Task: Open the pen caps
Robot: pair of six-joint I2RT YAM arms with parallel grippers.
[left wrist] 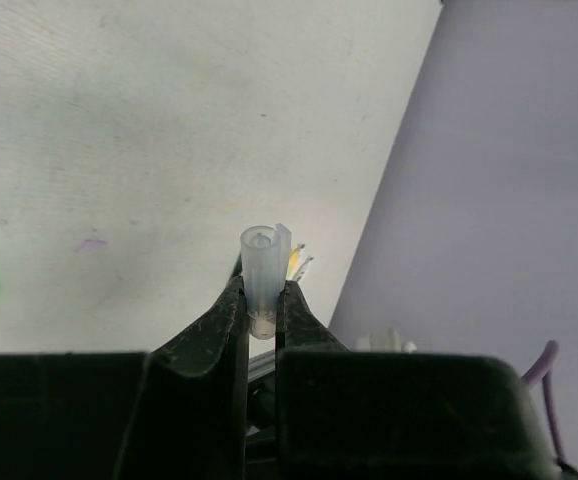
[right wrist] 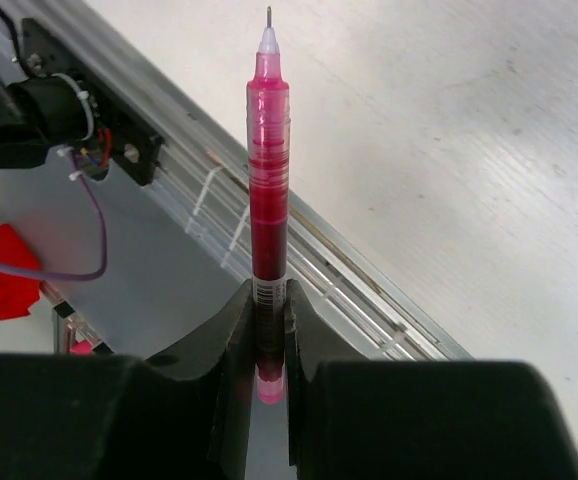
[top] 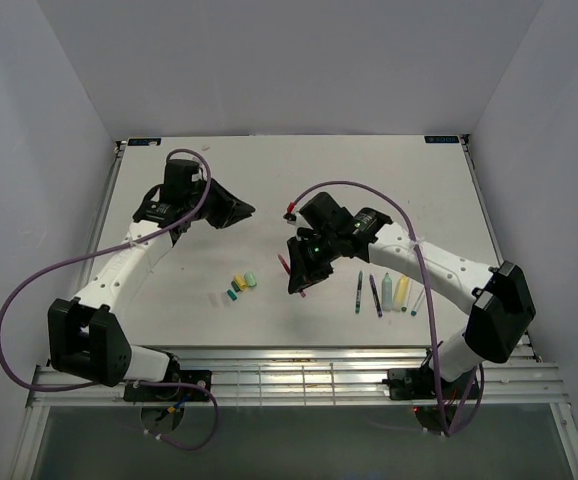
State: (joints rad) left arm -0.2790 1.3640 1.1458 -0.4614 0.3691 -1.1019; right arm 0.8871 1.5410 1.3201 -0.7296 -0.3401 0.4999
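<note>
Right gripper [right wrist: 267,296] hiding pen [right wrist: 269,170] base, cap [left wrist: 265,268] perhaps clear

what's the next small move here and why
Probably lower the left arm toward the loose caps and release the clear cap. The left jaws pinch it in mid-air, the red pen in the right jaws already shows a bare tip, and other caps lie grouped there.

Caps [top: 240,285] lay clustered on table [top: 369,180], near front edge; pens [top: 387,292] in row well right; right gripper [top: 299,278] between.
</note>
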